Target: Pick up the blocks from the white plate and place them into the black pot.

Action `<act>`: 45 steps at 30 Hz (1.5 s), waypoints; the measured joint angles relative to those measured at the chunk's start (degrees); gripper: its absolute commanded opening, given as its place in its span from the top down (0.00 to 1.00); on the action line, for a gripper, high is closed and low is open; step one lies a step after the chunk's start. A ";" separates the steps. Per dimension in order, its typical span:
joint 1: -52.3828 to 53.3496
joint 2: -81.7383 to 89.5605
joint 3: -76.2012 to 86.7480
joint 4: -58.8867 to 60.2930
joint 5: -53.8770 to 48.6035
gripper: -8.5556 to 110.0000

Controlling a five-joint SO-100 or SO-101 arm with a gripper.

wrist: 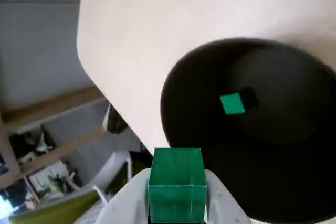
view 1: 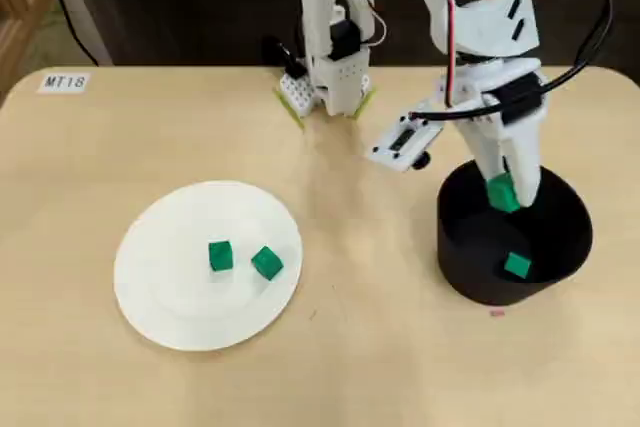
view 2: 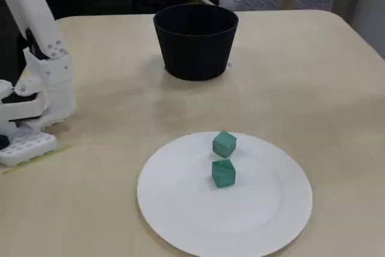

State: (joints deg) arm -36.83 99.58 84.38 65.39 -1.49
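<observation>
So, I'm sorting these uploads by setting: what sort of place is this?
Probably an office or lab: a labelled tan table, grey carpet and shelving in the wrist view, and a desk-clamped arm whose gripper holds a green block.

We can read one piece of text: a small white label [view 1: 66, 82] stuck on the table [view 1: 380, 367] at its far left corner in the overhead view, printed "MT18" in dark letters. We find no other writing, brand, number or sign that we can make out on anything else in the overhead, wrist or fixed views.
</observation>
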 measured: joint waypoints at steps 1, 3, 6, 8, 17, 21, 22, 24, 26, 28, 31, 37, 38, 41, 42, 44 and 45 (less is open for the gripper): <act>-0.53 -0.44 0.35 -0.26 0.00 0.95; -0.79 -1.67 0.62 -0.62 -0.35 0.95; -0.88 -2.64 0.97 -1.05 -0.97 0.95; -0.88 -2.99 1.32 -1.05 -1.23 0.95; -0.09 -3.96 2.72 -2.11 -1.49 0.94; 0.00 -4.48 2.72 -1.41 -2.02 0.78; 0.00 -4.48 2.72 -0.88 -2.46 0.75; 0.09 -4.48 2.72 -0.09 -3.25 0.73; 0.18 -4.48 2.72 0.70 -3.87 0.72; 0.18 -4.48 2.72 1.14 -4.48 0.80; 0.70 -4.48 2.72 2.46 -5.80 0.95; 12.30 1.76 2.72 9.14 -11.60 0.95; 15.82 2.90 2.72 10.81 -13.27 0.95; 29.53 5.36 3.08 14.85 -18.63 0.95; 34.01 6.06 3.78 15.21 -20.30 0.95; 42.45 6.94 6.24 14.94 -23.55 0.95; 45.53 7.03 7.56 14.15 -24.70 0.95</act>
State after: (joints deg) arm 8.70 106.61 91.93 79.54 -26.19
